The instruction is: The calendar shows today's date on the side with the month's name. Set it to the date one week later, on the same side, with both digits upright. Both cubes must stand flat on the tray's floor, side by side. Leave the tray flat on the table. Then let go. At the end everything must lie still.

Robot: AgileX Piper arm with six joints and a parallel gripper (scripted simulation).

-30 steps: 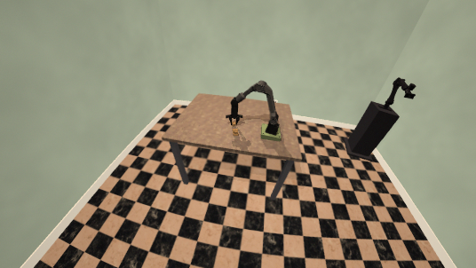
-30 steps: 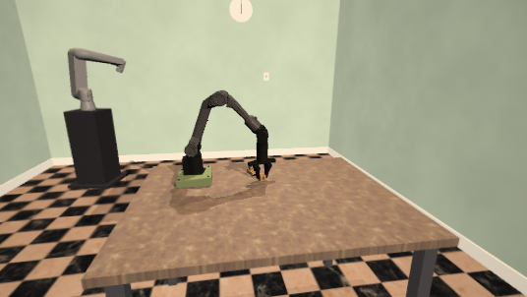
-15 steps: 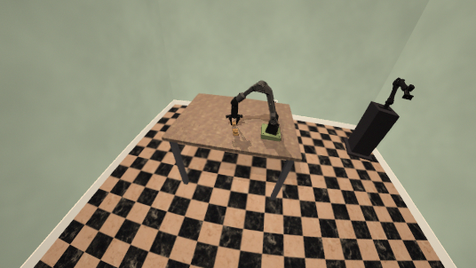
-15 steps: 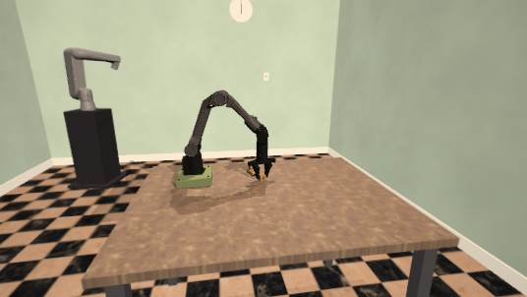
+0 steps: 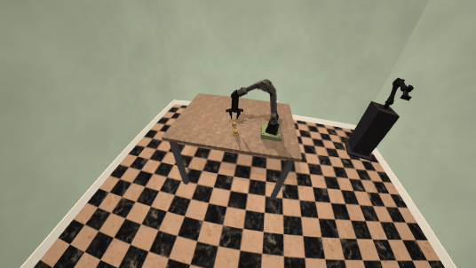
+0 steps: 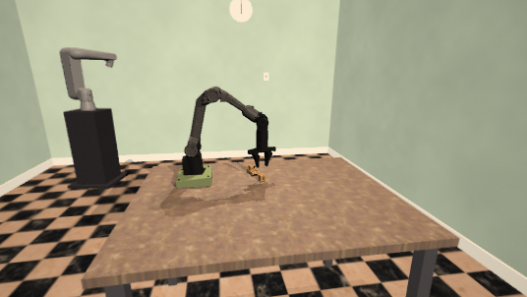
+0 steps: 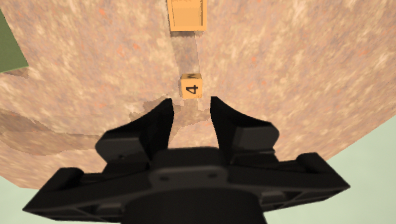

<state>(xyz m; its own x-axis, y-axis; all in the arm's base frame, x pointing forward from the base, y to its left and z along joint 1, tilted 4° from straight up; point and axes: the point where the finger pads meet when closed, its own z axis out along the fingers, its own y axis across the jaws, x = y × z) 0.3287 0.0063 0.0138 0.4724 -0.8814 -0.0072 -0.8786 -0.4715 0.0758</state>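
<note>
A small orange cube (image 7: 191, 86) (image 5: 233, 123) (image 6: 252, 170) lies on the wooden table (image 5: 204, 129) (image 6: 295, 216) (image 7: 300, 75); in the wrist view its near face shows a 4 turned on its side. My gripper (image 7: 191, 105) (image 5: 234, 116) (image 6: 262, 161) is open and empty. It hangs a little above the cube, with the fingertips apart from it. The orange tray (image 7: 186, 26) (image 6: 258, 172) lies just beyond the cube, cut off by the top edge of the wrist view. I cannot tell what is inside it. The second cube is not visible.
The arm's green base (image 5: 271, 132) (image 6: 194, 178) (image 7: 10, 50) stands on the table beside the cube and tray. A second arm on a black pedestal (image 5: 372, 129) (image 6: 90, 145) stands on the checkered floor away from the table.
</note>
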